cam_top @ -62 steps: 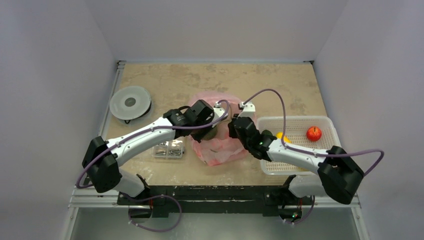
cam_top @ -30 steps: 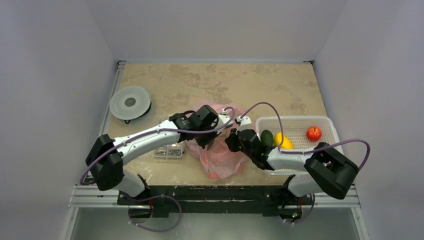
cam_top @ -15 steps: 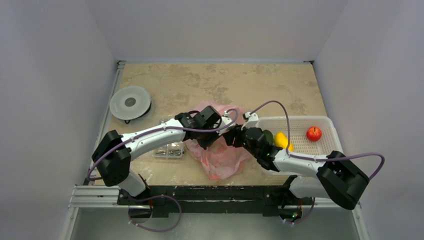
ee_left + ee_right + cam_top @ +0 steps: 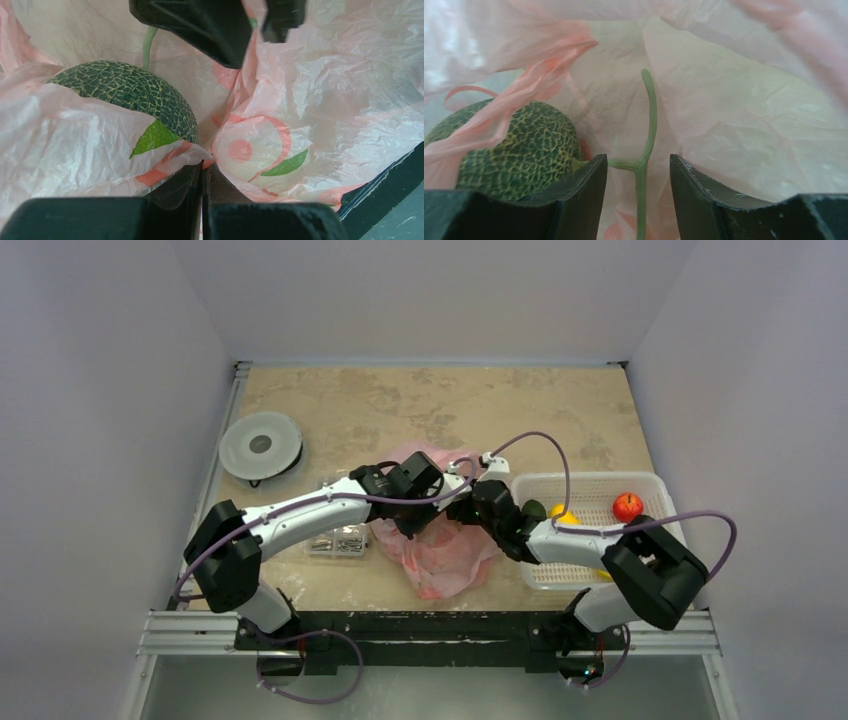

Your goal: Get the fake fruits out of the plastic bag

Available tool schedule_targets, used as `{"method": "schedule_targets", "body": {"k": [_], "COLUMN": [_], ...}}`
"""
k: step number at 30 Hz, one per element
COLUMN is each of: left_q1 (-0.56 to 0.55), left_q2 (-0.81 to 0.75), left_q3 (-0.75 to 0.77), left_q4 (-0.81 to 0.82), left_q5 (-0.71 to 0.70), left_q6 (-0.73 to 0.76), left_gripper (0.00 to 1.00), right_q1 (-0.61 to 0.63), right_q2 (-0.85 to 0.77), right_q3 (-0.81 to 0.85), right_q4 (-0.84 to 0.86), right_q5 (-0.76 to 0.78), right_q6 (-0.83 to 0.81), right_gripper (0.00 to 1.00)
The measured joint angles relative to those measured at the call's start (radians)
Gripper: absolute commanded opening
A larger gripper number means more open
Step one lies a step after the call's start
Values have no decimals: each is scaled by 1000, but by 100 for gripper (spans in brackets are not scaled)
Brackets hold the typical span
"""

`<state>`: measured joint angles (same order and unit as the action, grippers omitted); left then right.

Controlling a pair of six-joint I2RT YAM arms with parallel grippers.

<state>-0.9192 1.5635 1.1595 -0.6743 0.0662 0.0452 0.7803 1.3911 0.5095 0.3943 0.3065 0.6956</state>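
The pink plastic bag (image 4: 440,548) lies crumpled at the table's middle. My left gripper (image 4: 204,167) is shut on a fold of the bag's edge and also shows in the top view (image 4: 413,520). My right gripper (image 4: 638,167) is open inside the bag's mouth, its fingers on either side of a thin green stem (image 4: 650,120) without touching it. A dark green netted fruit (image 4: 514,150) lies in the bag just left of the right gripper and shows in the left wrist view (image 4: 125,92). In the top view the right gripper (image 4: 463,508) is at the bag's right side.
A white perforated basket (image 4: 592,478) stands right of the bag and holds a dark green oval fruit (image 4: 535,509), a yellow fruit (image 4: 562,516) and a red fruit (image 4: 628,506). A clear box of metal parts (image 4: 338,538) sits left of the bag. A grey disc (image 4: 261,445) lies far left.
The bag has been drawn nearer and flattened by the left gripper. The right gripper has moved down and into the bag's mouth. The left arm has barely moved in the last half second.
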Motion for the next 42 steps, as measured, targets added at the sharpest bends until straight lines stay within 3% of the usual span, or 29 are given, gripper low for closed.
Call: {"method": "schedule_targets", "body": {"k": [5, 9, 12, 18, 32, 42], "left_q1": [-4, 8, 10, 2, 37, 36], "left_q2": [0, -2, -6, -37, -135, -120], "left_q3": [0, 0, 0, 0, -13, -13], "left_q4": [-8, -25, -26, -11, 74, 72], "left_q5": [-13, -42, -51, -58, -208, -240], "left_q6": [-4, -11, -11, -8, -61, -63], "left_gripper": [0, 0, 0, 0, 0, 0], "right_q1": [-1, -3, -3, -3, -2, -3], "right_q2": [108, 163, 175, 129, -368, -444], "right_q3": [36, 64, 69, 64, 9, 254], "right_q4": [34, 74, 106, 124, -58, -314], "right_q5": [-7, -13, -22, -64, -97, -65], "right_q6": [8, 8, 6, -14, -72, -79], "right_gripper": [42, 12, 0, 0, 0, 0]}}
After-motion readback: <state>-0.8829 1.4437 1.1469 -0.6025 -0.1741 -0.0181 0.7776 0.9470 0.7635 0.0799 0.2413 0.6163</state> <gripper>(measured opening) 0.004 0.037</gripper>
